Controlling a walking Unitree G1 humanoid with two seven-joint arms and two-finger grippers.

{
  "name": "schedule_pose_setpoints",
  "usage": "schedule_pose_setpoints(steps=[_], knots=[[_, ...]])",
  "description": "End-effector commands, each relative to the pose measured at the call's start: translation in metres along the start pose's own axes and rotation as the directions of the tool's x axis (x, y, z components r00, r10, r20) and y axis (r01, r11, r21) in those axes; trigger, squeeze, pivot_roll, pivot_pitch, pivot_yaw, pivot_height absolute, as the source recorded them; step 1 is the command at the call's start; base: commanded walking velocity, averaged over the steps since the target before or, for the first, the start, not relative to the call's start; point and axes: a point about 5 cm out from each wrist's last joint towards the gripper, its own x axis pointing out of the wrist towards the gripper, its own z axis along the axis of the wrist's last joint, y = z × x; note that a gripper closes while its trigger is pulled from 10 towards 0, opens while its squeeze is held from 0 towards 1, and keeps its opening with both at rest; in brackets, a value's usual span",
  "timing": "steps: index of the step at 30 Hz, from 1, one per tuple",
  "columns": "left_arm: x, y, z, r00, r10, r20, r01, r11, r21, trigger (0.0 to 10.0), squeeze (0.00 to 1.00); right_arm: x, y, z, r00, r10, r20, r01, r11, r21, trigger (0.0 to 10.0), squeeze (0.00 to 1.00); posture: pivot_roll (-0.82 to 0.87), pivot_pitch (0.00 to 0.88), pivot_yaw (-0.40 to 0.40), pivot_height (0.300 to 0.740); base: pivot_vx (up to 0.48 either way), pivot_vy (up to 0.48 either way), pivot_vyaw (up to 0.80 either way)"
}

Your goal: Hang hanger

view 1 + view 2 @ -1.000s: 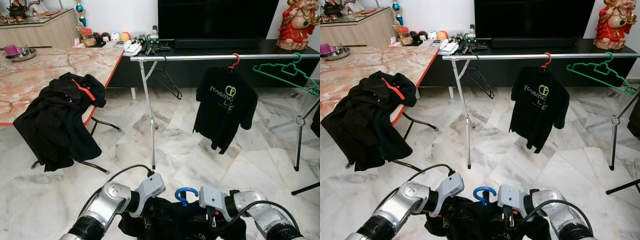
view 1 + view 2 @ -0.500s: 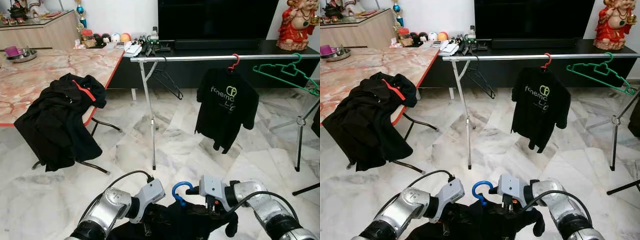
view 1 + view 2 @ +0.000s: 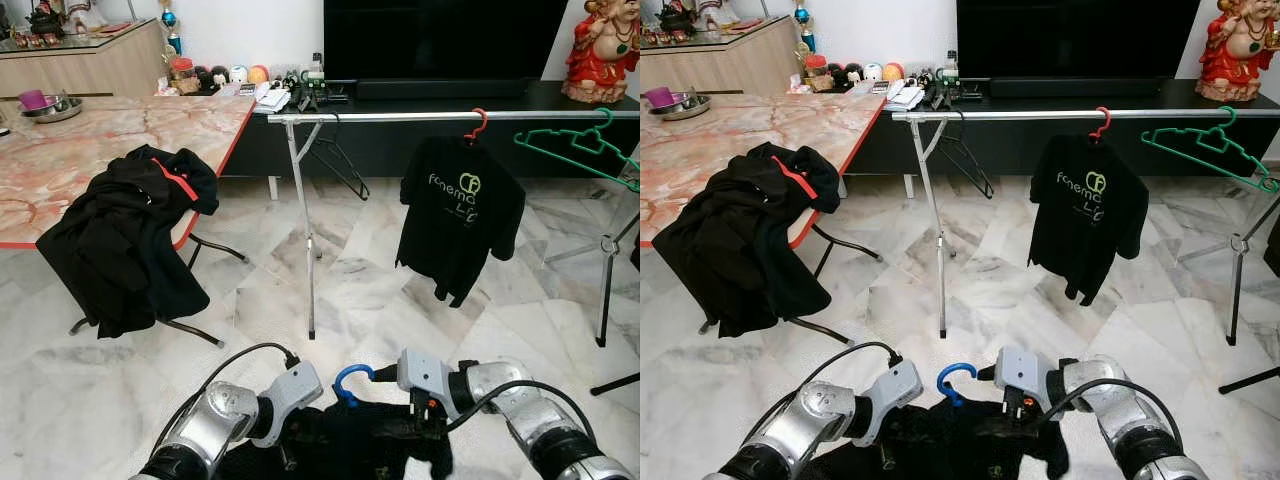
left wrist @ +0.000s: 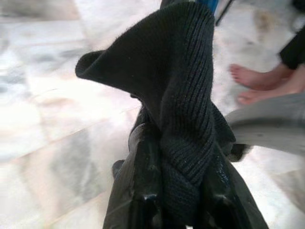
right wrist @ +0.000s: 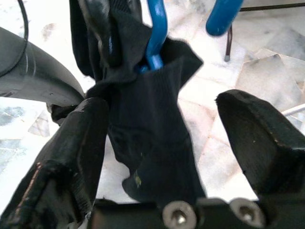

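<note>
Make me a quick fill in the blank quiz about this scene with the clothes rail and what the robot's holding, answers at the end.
1. The hook of the hanger between the two grippers is coloured ____.
2. The printed black T-shirt hangs on the rail from a ____ hanger.
3. The left gripper is ____ on the dark knitted garment.
4. The empty hanger at the rail's right end is coloured ____.

Missing words: blue; red; shut; green

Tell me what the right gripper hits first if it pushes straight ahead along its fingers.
The right gripper would most likely meet the black garment hanging between its open fingers, just below the blue hanger; depth is uncertain.
</note>
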Motion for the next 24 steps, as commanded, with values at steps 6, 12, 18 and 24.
schedule_pose_setpoints(steps=[6,12,18,24], knots=[[-0.004,0.019,0.006,0.963,0.253,0.095,-0.25,0.967,-0.045,0.0,0.0,-0.02,-0.025,0.002,0.962,-0.269,0.032,0.266,0.961,0.078,10.0,0.0,0.03,0.027,0.019,0.74,0.0,0.0,0.0],[-0.004,0.022,-0.001,0.886,0.449,0.116,-0.441,0.893,-0.089,10.0,0.0,-0.04,-0.032,-0.036,0.642,-0.766,-0.042,0.678,0.541,0.498,10.0,0.0,0.03,0.0,0.036,0.74,0.0,0.0,0.0],[-0.015,0.027,-0.011,0.812,0.565,0.143,-0.543,0.823,-0.166,10.0,0.0,-0.021,0.022,-0.096,0.576,-0.739,-0.349,0.742,0.294,0.602,10.0,0.0,0.02,0.0,0.045,0.74,0.0,0.0,0.0],[-0.046,0.034,-0.021,0.71,0.67,0.217,-0.629,0.742,-0.233,10.0,0.0,0.006,0.078,-0.124,0.562,-0.658,-0.501,0.728,0.105,0.678,10.0,0.0,0.06,0.007,0.052,0.74,0.0,0.0,0.0]])
